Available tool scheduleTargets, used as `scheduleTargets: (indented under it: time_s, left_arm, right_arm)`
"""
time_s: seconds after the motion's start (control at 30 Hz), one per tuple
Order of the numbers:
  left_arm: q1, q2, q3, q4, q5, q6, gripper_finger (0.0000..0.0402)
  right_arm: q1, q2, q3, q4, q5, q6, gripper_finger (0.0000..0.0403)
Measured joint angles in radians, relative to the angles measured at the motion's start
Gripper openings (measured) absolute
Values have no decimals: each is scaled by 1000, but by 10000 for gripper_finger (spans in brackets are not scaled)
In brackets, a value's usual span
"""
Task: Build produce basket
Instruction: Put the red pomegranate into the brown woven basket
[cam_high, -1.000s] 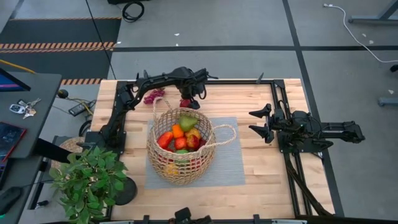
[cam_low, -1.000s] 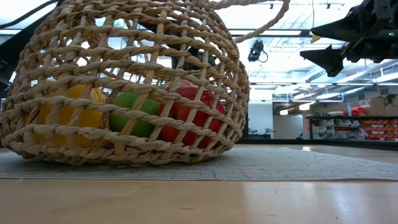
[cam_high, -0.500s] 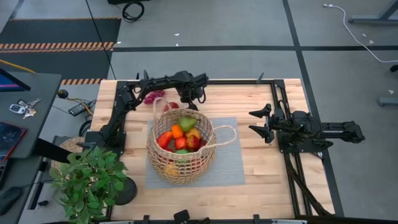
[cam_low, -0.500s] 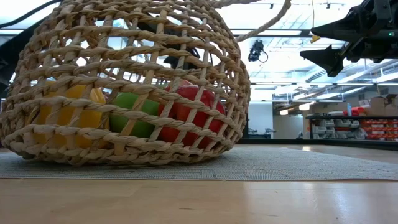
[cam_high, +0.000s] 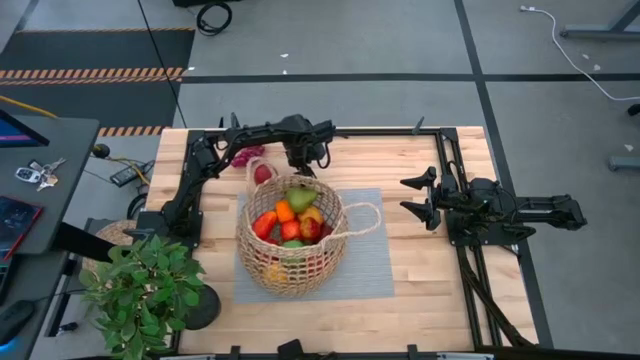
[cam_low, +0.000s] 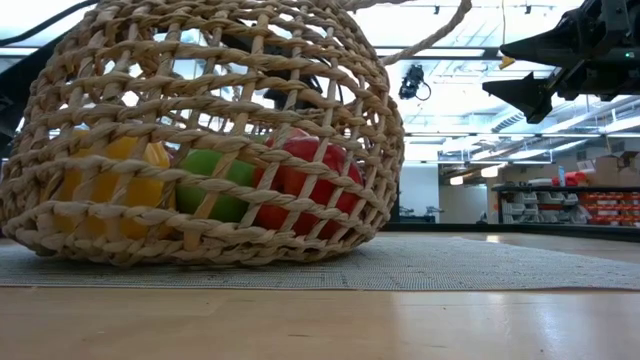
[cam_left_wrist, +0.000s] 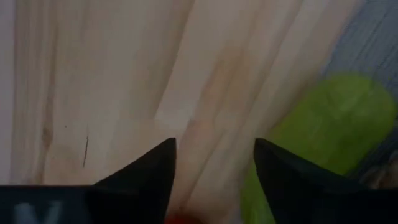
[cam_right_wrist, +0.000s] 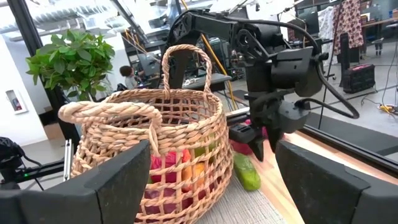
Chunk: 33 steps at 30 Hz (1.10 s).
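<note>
Hovering low over the table (cam_high: 420, 200) behind the basket (cam_high: 290, 235): left end effector (cam_left_wrist: 214, 180) part-open, red produce (cam_left_wrist: 180, 219) off to its side, not gripped; right end effector (cam_high: 418, 196) open, far.

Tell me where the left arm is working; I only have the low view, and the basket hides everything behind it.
Observer: The left gripper is low over the table just behind the basket.
Operator: Any produce outside the basket there?
Observer: Yes, a red piece lies on the wood by the far rim.
Operator: Anything else?
Observer: The right wrist view shows a long green piece on the table beside that gripper.
</note>
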Motion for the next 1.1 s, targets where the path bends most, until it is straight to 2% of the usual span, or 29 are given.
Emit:
scheduleTargets:
  time_s: [0.13,0.27,0.6,0.87,1.1]
  left_arm:
    - [0,-1,36,-80,-51,-36,191]
    - [11,-38,39,-108,-57,-71,188]
    - [25,-137,31,-121,-91,-144,203]
    - [81,-146,-49,-138,-114,-302,203]
    - [86,-145,-56,-142,-137,-363,247]
  right_arm:
    - [0,0,0,0,0,0,348]
    - [0,0,0,0,0,0,348]
    - [0,0,0,0,0,0,348]
    - [0,0,0,0,0,0,348]
    - [0,0,0,0,0,0,348]
